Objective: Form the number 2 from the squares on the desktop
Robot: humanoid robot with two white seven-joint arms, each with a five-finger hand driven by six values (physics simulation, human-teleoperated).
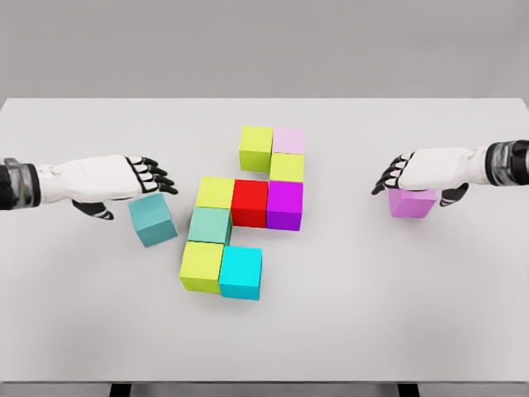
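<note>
I note the teal cube (152,220) lies just below my left hand (124,178), fingers (157,178) spread and empty, skewed, left of the figure (248,211); right hand (413,172) covers the violet cube (412,203).

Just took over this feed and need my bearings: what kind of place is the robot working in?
Most likely a bare simulated test bench, not a real room: a plain white table against a featureless grey backdrop, holding only flat-shaded coloured cubes such as the red cube and the cyan cube.
</note>
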